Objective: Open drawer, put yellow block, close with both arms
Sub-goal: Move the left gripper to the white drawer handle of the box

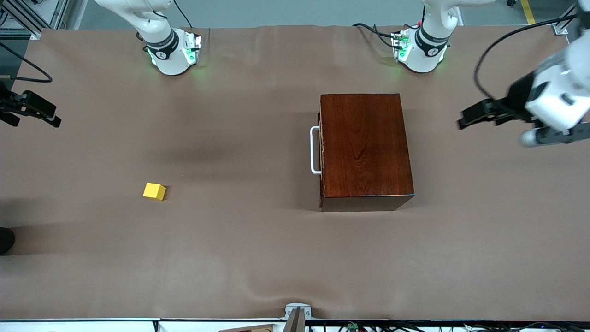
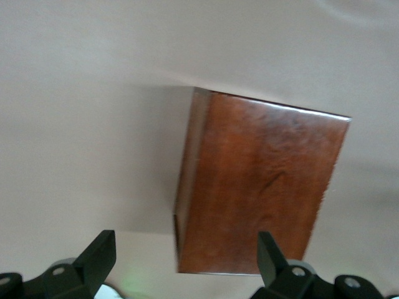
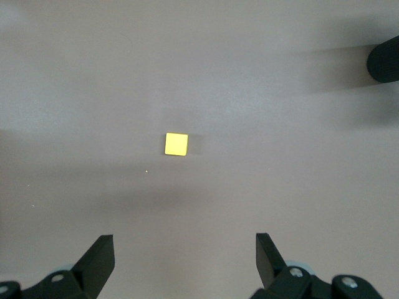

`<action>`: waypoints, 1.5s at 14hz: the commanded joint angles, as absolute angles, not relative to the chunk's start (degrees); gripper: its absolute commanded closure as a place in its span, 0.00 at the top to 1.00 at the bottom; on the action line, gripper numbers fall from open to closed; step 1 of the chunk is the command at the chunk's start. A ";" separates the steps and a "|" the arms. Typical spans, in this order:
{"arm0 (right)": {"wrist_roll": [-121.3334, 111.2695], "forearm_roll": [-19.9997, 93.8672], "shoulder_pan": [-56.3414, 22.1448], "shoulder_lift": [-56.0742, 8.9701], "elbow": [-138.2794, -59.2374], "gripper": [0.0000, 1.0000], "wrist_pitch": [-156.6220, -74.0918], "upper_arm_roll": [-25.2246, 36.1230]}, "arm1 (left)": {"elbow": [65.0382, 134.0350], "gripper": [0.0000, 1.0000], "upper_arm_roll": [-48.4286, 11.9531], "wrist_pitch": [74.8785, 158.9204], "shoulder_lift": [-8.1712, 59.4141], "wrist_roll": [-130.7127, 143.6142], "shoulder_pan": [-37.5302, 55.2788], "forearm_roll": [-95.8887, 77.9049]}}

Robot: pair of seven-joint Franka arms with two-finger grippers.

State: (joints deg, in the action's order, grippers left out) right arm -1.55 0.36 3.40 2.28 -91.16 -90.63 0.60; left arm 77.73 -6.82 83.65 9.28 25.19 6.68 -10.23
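Note:
The drawer (image 1: 321, 152) is shut inside the dark reddish-brown wooden box (image 1: 364, 147). Its white bar handle (image 1: 315, 150) faces the right arm's end of the table. The yellow block (image 1: 154, 191) lies alone on the cloth toward the right arm's end, nearer the front camera than the handle. My right gripper (image 1: 37, 121) hangs open high over the table's edge at that end, and its wrist view shows the block (image 3: 176, 144) on the cloth well ahead of the open gripper (image 3: 185, 249). My left gripper (image 1: 465, 117) hangs open above the cloth beside the box (image 2: 262, 187), with nothing between its fingers (image 2: 100, 252).
A brown cloth (image 1: 230, 258) covers the whole table. The two arm bases (image 1: 173, 53) (image 1: 421, 50) stand along the edge farthest from the front camera. A dark rounded object (image 1: 5, 240) (image 3: 386, 59) pokes in at the right arm's end. A metal bracket (image 1: 297, 313) sits at the near edge.

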 commanded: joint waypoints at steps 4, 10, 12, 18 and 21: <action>-1.93 0.18 3.34 2.29 -90.88 1.00 -90.70 0.62 | 71.98 1.00 -6.33 91.74 17.40 44.27 22.21 -10.28; -1.93 0.18 3.34 2.29 -90.88 1.00 -90.70 0.62 | 70.06 1.00 -6.15 101.85 22.31 55.44 33.99 -4.51; -1.93 0.18 3.25 2.29 -90.88 1.00 -90.70 0.62 | 67.51 1.00 -5.98 103.35 26.08 57.91 37.95 0.50; -1.93 0.18 3.25 2.29 -90.88 1.00 -90.70 0.62 | 62.49 1.00 10.07 106.43 35.67 57.92 55.51 3.43; -1.93 0.18 3.25 2.29 -90.88 1.00 -90.70 0.62 | 62.49 1.00 14.41 107.23 38.58 57.57 60.11 3.43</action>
State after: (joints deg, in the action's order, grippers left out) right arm -1.56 0.36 3.38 2.27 -91.17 -90.65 0.59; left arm 65.74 12.10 107.38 35.64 57.77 58.05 1.91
